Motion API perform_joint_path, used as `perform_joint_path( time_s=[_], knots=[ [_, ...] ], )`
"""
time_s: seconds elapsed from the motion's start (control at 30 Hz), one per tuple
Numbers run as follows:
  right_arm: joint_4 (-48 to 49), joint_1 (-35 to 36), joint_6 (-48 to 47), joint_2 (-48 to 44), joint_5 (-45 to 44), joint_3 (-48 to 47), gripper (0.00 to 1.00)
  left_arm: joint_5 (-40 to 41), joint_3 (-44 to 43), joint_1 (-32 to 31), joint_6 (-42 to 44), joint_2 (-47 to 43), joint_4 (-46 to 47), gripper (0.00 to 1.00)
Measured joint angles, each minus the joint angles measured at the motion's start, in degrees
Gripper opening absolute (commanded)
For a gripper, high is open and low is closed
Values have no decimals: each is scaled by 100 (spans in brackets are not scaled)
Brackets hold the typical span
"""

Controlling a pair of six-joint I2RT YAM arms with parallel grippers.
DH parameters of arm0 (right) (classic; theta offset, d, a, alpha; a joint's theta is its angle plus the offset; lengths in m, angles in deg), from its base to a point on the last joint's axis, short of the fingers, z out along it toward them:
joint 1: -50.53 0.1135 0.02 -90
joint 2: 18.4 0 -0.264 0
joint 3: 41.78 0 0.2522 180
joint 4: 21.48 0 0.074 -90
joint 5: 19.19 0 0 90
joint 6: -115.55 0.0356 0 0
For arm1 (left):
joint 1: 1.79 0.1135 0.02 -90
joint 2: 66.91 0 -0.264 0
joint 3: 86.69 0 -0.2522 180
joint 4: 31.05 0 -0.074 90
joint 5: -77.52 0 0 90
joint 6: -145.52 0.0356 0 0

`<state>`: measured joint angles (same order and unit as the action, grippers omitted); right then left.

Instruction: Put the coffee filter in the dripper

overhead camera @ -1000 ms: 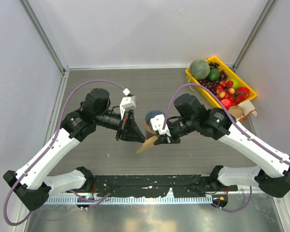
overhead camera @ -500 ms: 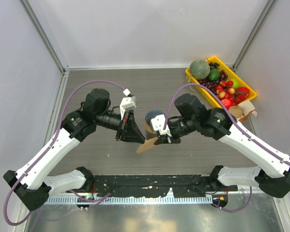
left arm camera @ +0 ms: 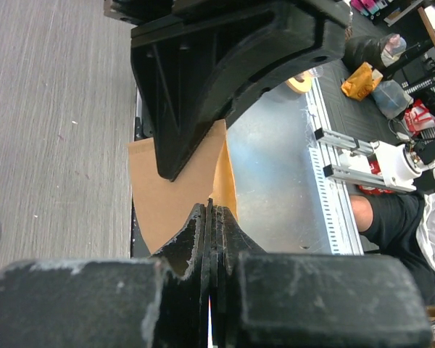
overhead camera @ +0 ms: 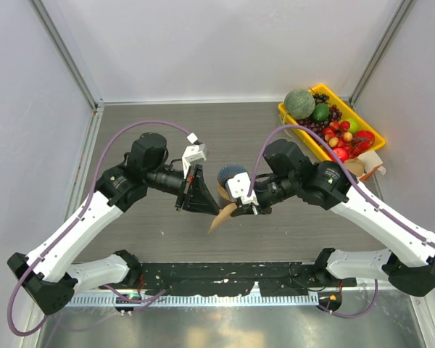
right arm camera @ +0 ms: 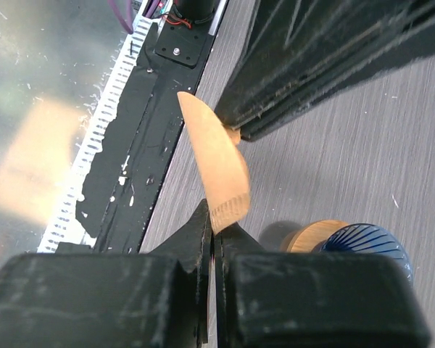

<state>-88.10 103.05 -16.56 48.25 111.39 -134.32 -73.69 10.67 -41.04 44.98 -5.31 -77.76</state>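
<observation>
The coffee filter (overhead camera: 218, 218), a tan paper fan, hangs above the table between my two grippers. In the right wrist view my right gripper (right arm camera: 213, 221) is shut on the crimped seam of the filter (right arm camera: 214, 159). My left gripper (overhead camera: 214, 209) comes in from the left, and in its own wrist view its jaws (left arm camera: 209, 207) are shut on an edge of the filter (left arm camera: 170, 190). The dark blue ribbed dripper (overhead camera: 233, 174) stands just behind them on an orange-brown round cup (overhead camera: 223, 191). The right wrist view shows the dripper (right arm camera: 364, 243) at the lower right, with nothing in it.
A yellow tray (overhead camera: 284, 112) of fruit sits at the back right, with a small brown object (overhead camera: 355, 168) beside it. A black rail (overhead camera: 225, 274) runs along the near table edge. Grey walls close in both sides and the back.
Both arms have hardly moved. The filter's hanging end has swung a little. Both grippers stay at the filter.
</observation>
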Motion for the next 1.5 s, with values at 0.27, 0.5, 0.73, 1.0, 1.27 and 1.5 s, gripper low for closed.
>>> perform_joint_path(
  time_s=[0.27,0.5,0.73,1.0,1.27,1.5],
  knots=[
    [-35,31,-90,13,0,-66,5,-31,127,0,-175,92,245,0],
    [-28,37,-63,13,-11,-66,5,-33,295,0,-605,153,658,0],
    [92,37,127,13,-157,-39,5,-28,315,0,-894,199,918,0],
    [396,37,573,63,-313,-39,5,55,437,0,-1010,201,1027,0],
    [507,31,785,133,-376,-39,5,166,476,0,-1012,199,1045,0],
    [518,-31,798,111,-400,0,5,160,476,107,-1008,177,1040,9]
  ],
)
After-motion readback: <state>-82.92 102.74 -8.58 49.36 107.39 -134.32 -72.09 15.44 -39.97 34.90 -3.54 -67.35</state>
